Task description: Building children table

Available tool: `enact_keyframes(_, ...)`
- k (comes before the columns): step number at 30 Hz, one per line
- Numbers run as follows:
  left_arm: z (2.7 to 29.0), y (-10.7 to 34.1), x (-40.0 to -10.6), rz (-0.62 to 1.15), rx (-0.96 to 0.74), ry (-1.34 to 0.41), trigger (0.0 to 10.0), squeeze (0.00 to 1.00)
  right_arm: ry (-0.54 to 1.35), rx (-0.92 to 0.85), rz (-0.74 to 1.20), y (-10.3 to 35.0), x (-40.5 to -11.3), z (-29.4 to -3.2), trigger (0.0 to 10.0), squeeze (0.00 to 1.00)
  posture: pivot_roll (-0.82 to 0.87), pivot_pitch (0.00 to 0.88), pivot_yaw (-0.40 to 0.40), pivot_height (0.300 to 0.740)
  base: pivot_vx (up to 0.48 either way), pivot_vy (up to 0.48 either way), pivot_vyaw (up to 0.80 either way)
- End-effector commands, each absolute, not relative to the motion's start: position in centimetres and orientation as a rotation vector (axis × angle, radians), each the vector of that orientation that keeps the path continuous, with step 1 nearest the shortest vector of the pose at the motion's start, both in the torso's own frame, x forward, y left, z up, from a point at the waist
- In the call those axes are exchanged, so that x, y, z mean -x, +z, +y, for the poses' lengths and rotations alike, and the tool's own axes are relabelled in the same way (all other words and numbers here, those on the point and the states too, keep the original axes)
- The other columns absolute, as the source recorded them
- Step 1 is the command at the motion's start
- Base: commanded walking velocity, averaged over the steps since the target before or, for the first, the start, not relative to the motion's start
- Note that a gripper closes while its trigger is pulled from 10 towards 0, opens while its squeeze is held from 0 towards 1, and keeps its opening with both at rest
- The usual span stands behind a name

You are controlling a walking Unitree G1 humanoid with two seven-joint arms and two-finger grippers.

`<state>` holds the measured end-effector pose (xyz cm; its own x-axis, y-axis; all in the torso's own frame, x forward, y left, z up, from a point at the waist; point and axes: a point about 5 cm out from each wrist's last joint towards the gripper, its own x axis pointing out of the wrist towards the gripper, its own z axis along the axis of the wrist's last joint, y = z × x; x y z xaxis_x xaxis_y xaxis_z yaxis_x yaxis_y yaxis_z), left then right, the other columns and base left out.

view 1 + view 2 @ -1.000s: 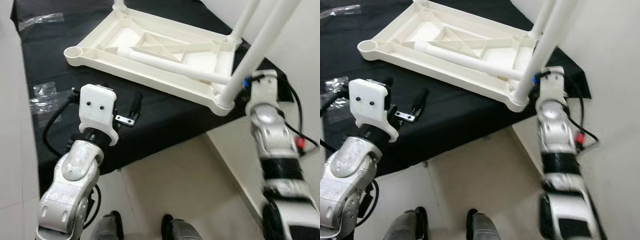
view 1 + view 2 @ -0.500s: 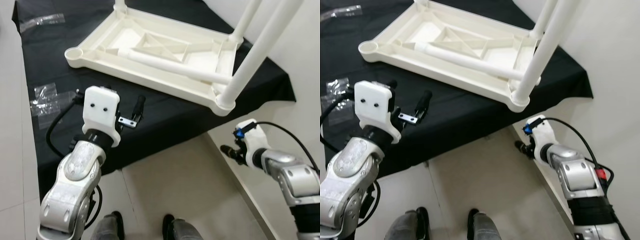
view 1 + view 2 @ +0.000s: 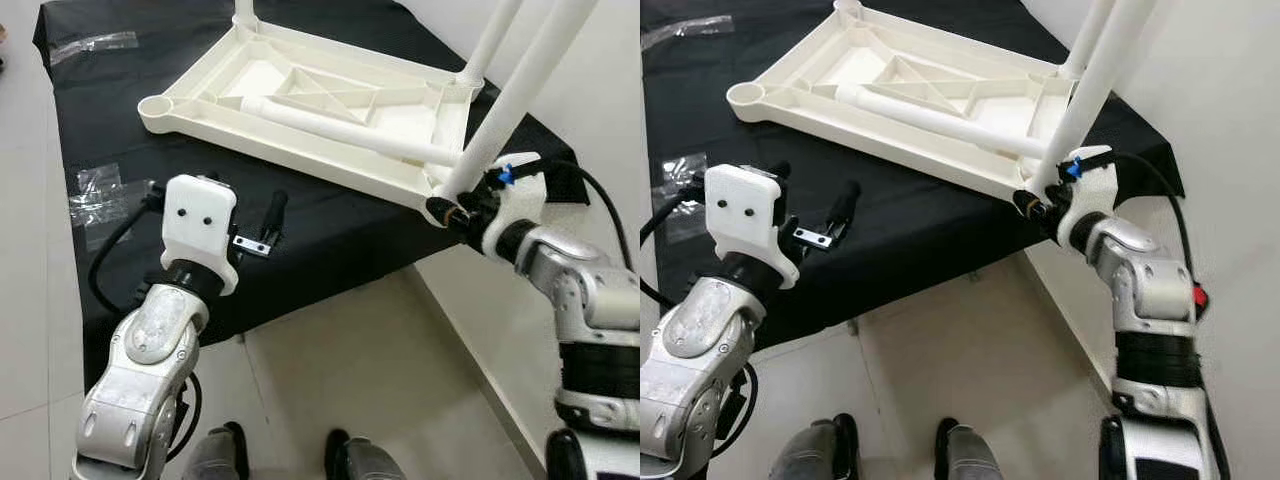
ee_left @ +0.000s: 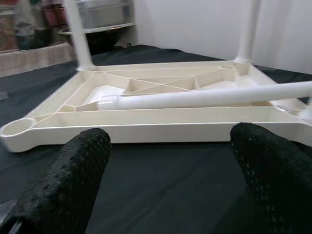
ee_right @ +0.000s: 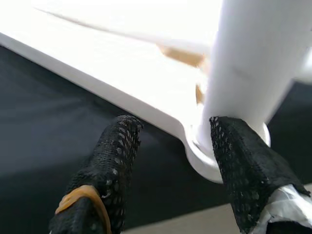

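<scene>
A white children's tabletop (image 3: 318, 163) lies upside down on a black cloth (image 3: 330, 235). Upright white legs stand in its far corners and in the near right corner (image 3: 508, 112). A loose leg (image 3: 340, 128) lies across the inside, and the near left socket (image 3: 155, 104) is empty. My right gripper (image 3: 448, 212) is open at the near right corner, its fingers (image 5: 109, 161) either side of the corner under that leg's base (image 5: 243, 73). My left gripper (image 4: 165, 161) hangs open over the cloth in front of the tabletop, holding nothing.
Clear plastic bags lie on the cloth at the left (image 3: 100, 195) and far back left (image 3: 95, 42). The cloth's edge drops to a tiled floor (image 3: 370, 380) where my feet (image 3: 225, 450) stand. A white wall (image 3: 600, 120) rises close on the right.
My right arm dropped from the near right leg to below the cloth's edge, then came back up to that corner. The left arm has barely moved.
</scene>
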<state>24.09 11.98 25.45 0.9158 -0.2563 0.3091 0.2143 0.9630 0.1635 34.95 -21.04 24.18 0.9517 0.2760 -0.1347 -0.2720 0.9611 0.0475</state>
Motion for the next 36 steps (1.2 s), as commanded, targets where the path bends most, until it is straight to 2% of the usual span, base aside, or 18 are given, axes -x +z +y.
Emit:
enact_keyframes(1,12.0,25.3,-23.8,-0.329,-0.136,-0.243,10.0,0.0,0.194,-0.016,0.083,25.2,-36.0,-21.1,10.0,0.0,0.05,0.276,-0.078,0.74,0.0,0.0,0.0)
enact_keyframes(4,12.0,25.3,-23.8,-0.328,-0.136,-0.241,10.0,0.0,0.149,-0.007,0.072,25.4,-36.3,-21.3,10.0,0.0,0.05,0.276,-0.078,0.74,0.0,0.0,0.0)
enact_keyframes(7,12.0,25.3,-23.8,-0.328,-0.134,-0.24,10.0,0.0,-0.013,-0.044,0.075,25.7,-37.3,-22.0,10.0,0.0,0.05,0.278,-0.079,0.74,0.0,0.0,0.0)
enact_keyframes(8,12.0,25.3,-23.8,-0.328,-0.134,-0.24,10.0,0.0,-0.013,-0.044,0.075,25.7,-37.3,-22.0,10.0,0.0,0.05,0.278,-0.079,0.74,0.0,0.0,0.0)
enact_keyframes(10,12.0,25.3,-23.7,-0.329,-0.135,-0.239,10.0,0.0,-0.172,-0.006,0.018,26.7,-38.4,-22.2,10.0,0.0,0.06,0.278,-0.083,0.74,0.0,0.0,0.0)
enact_keyframes(13,12.0,25.3,-23.7,-0.328,-0.136,-0.239,10.0,0.0,-0.21,0.011,-0.011,27.2,-38.7,-22.2,10.0,0.0,0.06,0.278,-0.083,0.74,0.0,0.0,0.0)
enact_keyframes(16,12.1,25.4,-23.7,-0.329,-0.142,-0.234,10.0,0.0,-0.414,0.131,-0.051,27.9,-39.5,-24.0,10.0,0.0,0.07,0.27,-0.092,0.74,0.0,0.0,0.0)
enact_keyframes(20,12.1,25.4,-23.6,-0.33,-0.144,-0.231,10.0,0.0,-0.443,0.12,-0.051,28.0,-39.6,-24.4,10.0,0.0,0.07,0.269,-0.096,0.74,0.0,0.0,0.0)
enact_keyframes(21,12.2,25.4,-23.6,-0.331,-0.144,-0.227,10.0,0.0,-0.395,0.089,-0.058,28.1,-39.8,-23.6,10.0,0.0,0.07,0.269,-0.096,0.74,0.0,0.0,0.0)
enact_keyframes(22,12.2,25.4,-23.6,-0.331,-0.144,-0.225,10.0,0.0,-0.267,0.06,-0.062,28.0,-40.3,-21.6,10.0,0.0,0.06,0.268,-0.096,0.74,0.0,0.0,0.0)
enact_keyframes(23,12.2,25.4,-23.6,-0.331,-0.144,-0.225,10.0,0.0,-0.267,0.06,-0.062,28.0,-40.3,-21.6,10.0,0.0,0.06,0.268,-0.096,0.74,0.0,0.0,0.0)
enact_keyframes(24,12.2,25.4,-23.6,-0.331,-0.144,-0.223,10.0,0.0,-0.173,0.043,-0.068,28.0,-40.5,-20.1,10.0,0.0,0.06,0.268,-0.097,0.74,0.0,0.0,0.0)
enact_keyframes(25,12.2,25.3,-23.7,-0.331,-0.143,-0.222,10.0,0.0,-0.001,0.023,-0.053,27.6,-40.7,-17.6,10.0,0.0,0.06,0.268,-0.099,0.74,0.0,0.0,0.0)
enact_keyframes(26,12.2,25.3,-23.7,-0.331,-0.143,-0.222,10.0,0.0,-0.001,0.023,-0.053,27.6,-40.7,-17.6,10.0,0.0,0.06,0.268,-0.099,0.74,0.0,0.0,0.0)
enact_keyframes(28,12.0,25.1,-23.7,-0.321,-0.14,-0.232,10.0,0.0,0.319,0.06,-0.025,26.7,-40.4,-13.4,10.0,0.0,0.05,0.272,-0.108,0.74,0.0,0.0,0.0)
enact_keyframes(29,12.0,25.1,-23.7,-0.321,-0.14,-0.232,10.0,0.0,0.319,0.06,-0.025,26.7,-40.4,-13.4,10.0,0.0,0.05,0.272,-0.108,0.74,0.0,0.0,0.0)
enact_keyframes(31,12.1,24.8,-23.7,-0.304,-0.135,-0.231,10.0,0.0,0.444,0.095,-0.053,26.9,-40.4,-11.7,10.0,0.0,0.05,0.277,-0.117,0.74,0.0,0.0,0.0)
enact_keyframes(36,12.4,24.1,-23.4,-0.279,-0.109,-0.206,10.0,0.0,0.417,0.048,-0.13,28.6,-40.9,-11.0,10.0,0.0,0.04,0.291,-0.133,0.74,0.0,0.0,0.0)
